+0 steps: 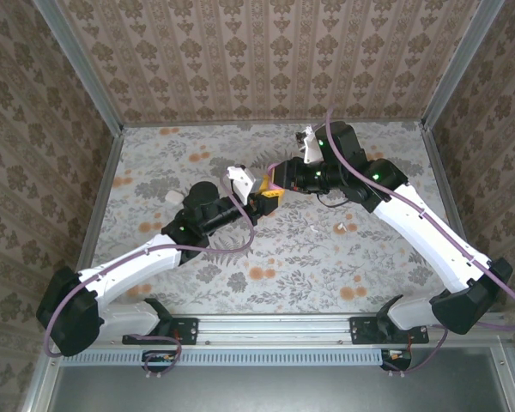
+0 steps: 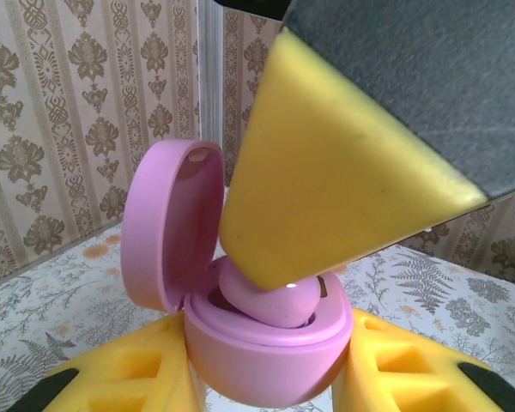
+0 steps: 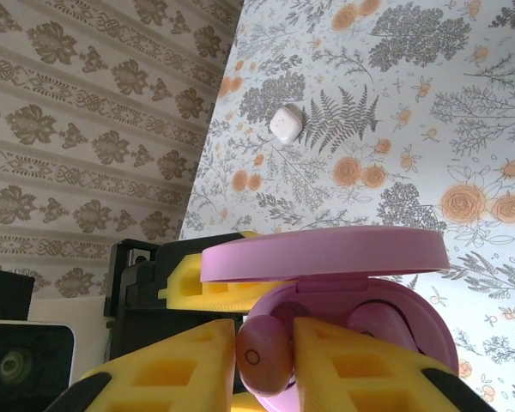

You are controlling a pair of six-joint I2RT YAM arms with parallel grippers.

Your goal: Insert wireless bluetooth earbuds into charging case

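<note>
A: Two grippers meet over the middle of the flower-printed table top [image 1: 292,257]. Why is the left gripper [image 1: 256,204] placed as it is?

B: It acts as the vice. Its yellow fingers [image 2: 129,382] are closed partway, one on each side of the rounded pink plastic charging case [image 2: 270,360]. That holds the case steady with its opening facing the other gripper. The hinged lid [image 2: 167,223] stands open to the left, out of the way. The case appears to be clear of the table.

A: And the left arm?

B: It runs from its base at the near left corner up and rightward, bent at the elbow and raised well above the table, with the wrist aimed at the centre.

A: Where is the bud?

B: The glossy pale pink plastic earbud [image 2: 275,302] sits in the mouth of the case and does not look fully seated yet. The right gripper [image 3: 264,360] is almost closed, pinching the earbud between its own yellow fingers [image 3: 360,369]. In the left wrist view one of those fingers bears down over it.

A: And the right arm's pose?

B: It rises from the near right corner and bends at the elbow toward the back of the table. The wrist then doubles back leftward to meet the case.

A: Anything else?

B: A small white glossy object [image 3: 286,123] lies on the table well apart from them. It is too small to tell what it is.
</note>
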